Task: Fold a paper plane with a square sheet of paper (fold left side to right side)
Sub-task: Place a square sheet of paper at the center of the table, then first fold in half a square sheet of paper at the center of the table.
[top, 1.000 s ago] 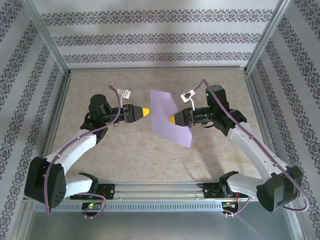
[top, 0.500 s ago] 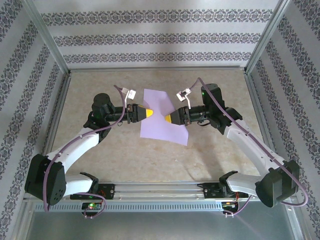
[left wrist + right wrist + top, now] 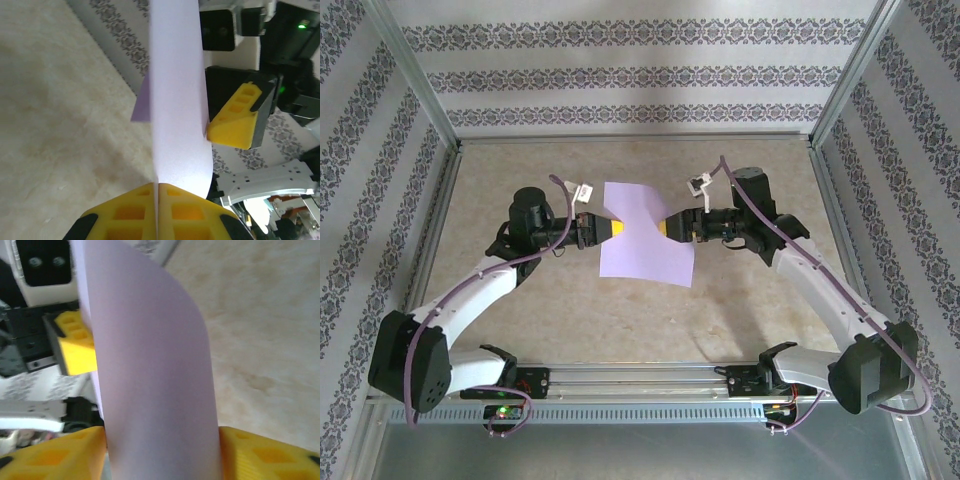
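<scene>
At the near edge of the table (image 3: pixel 520 320), at 6 o'clock in the top view, the two arms are standing on their bases and are reaching away toward the middle. The left end effector (image 3: pixel 613 228) is pointing toward 3 o'clock and the right end effector (image 3: pixel 667 228) is pointing toward 9 o'clock, so they are facing each other, tip toward tip, with the square sheet of paper (image 3: pixel 645 240) between them. The left end effector is clenched on the sheet: in its wrist view the two yellow fingers (image 3: pixel 125 217) are pressing together with the lavender edge going in between them. The right end effector is released: in its wrist view its fingers (image 3: pixel 265 455) are standing well apart, and the sheet is passing through the gap, bending in a soft curve. From the left wrist, one right finger is lying just beside the far edge of the sheet; I cannot tell if it is touching. The sheet is staying over the middle of the table, its lower part going toward 6 o'clock. Behind it, at 12 o'clock, the patterned walls (image 3: pixel 640 75) are closing the table.
</scene>
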